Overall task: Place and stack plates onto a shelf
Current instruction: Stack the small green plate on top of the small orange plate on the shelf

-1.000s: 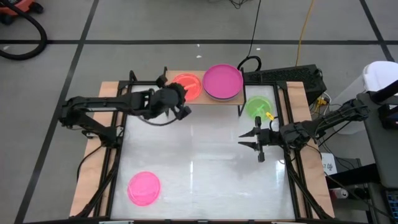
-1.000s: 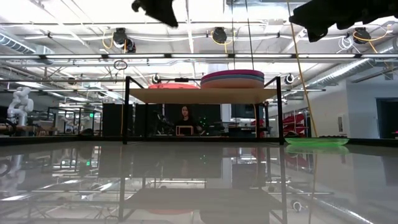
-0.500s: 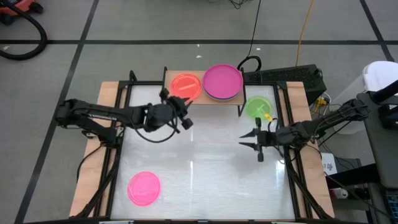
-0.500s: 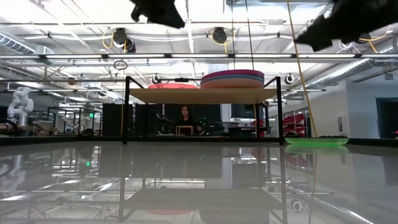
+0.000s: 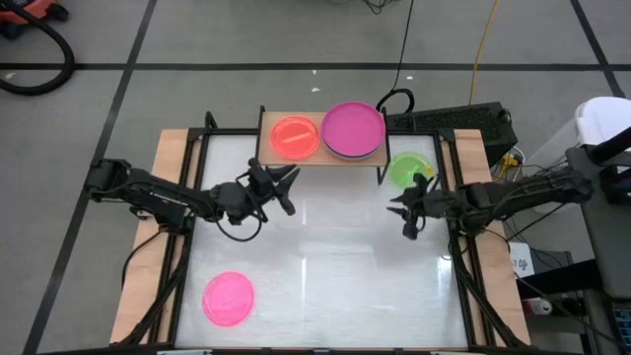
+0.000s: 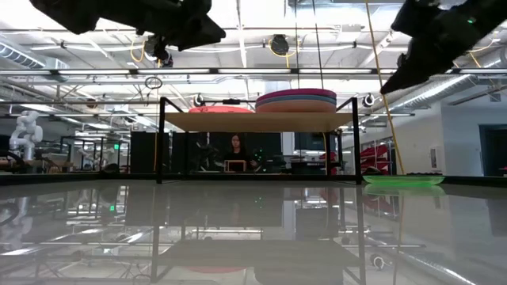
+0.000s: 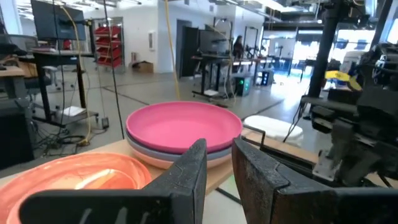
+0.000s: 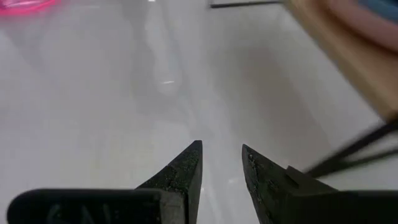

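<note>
The light-wood shelf [image 5: 320,155] stands at the table's far edge on thin black legs. On it lie a small orange plate [image 5: 294,136] and a stack of larger plates topped by a magenta one [image 5: 353,129]. A green plate [image 5: 407,170] lies flat on the table right of the shelf, and a hot-pink plate [image 5: 229,297] lies near the near-left corner. My left gripper [image 5: 289,189] hovers just in front of the shelf's left half, narrowly open and empty [image 7: 217,168]. My right gripper [image 5: 399,215] hangs near the green plate, narrowly open and empty [image 8: 222,162].
The wooden side rails of the table [image 5: 168,158] and black frame bars run along both sides. A yellow cable and a black box sit past the far right corner. In the low view a person [image 6: 235,150] sits in the room behind the shelf.
My left gripper has drawn back from over the orange plate on the shelf toward the near edge, leaving that plate fully uncovered. My right gripper has shifted a little toward the far edge and the green plate, tipping lower as it went.
</note>
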`<control>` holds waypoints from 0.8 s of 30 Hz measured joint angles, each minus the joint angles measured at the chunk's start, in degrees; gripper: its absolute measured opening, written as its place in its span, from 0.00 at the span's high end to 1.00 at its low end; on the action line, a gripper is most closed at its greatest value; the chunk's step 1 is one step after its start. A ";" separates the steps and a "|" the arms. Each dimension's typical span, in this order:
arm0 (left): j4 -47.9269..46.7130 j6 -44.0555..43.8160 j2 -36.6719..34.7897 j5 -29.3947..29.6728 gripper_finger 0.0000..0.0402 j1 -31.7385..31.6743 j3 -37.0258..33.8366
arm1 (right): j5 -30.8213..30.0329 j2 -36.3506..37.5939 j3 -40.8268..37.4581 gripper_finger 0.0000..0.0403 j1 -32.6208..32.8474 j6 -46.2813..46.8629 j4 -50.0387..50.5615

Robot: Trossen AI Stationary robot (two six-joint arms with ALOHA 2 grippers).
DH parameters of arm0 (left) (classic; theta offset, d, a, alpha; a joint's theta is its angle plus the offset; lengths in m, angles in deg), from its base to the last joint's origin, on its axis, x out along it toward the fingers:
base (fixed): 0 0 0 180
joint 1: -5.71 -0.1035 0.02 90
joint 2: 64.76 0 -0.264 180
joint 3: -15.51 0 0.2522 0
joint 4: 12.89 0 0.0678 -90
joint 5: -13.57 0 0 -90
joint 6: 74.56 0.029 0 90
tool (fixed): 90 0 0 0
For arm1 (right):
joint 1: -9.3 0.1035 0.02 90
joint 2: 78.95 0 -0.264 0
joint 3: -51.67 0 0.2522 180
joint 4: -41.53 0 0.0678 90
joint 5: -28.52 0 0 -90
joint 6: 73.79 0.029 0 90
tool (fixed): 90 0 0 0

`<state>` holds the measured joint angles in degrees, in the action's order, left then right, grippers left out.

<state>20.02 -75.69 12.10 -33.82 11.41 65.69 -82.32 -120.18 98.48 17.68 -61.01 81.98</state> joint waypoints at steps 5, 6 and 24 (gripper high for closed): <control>1.07 0.84 0.00 -0.15 0.80 -0.30 -0.34 | -0.02 -3.71 3.30 0.76 -7.24 2.92 9.76; 1.07 0.83 0.00 -0.69 0.80 -0.42 -0.34 | 0.00 -4.53 3.27 0.76 -8.66 3.36 11.36; 1.14 1.30 0.00 -7.35 0.80 -0.47 -0.34 | 0.02 -21.54 -4.65 0.69 -22.09 2.97 4.55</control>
<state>21.16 -74.39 12.10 -41.17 10.94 65.35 -82.30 -141.72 93.83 -4.41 -58.04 86.53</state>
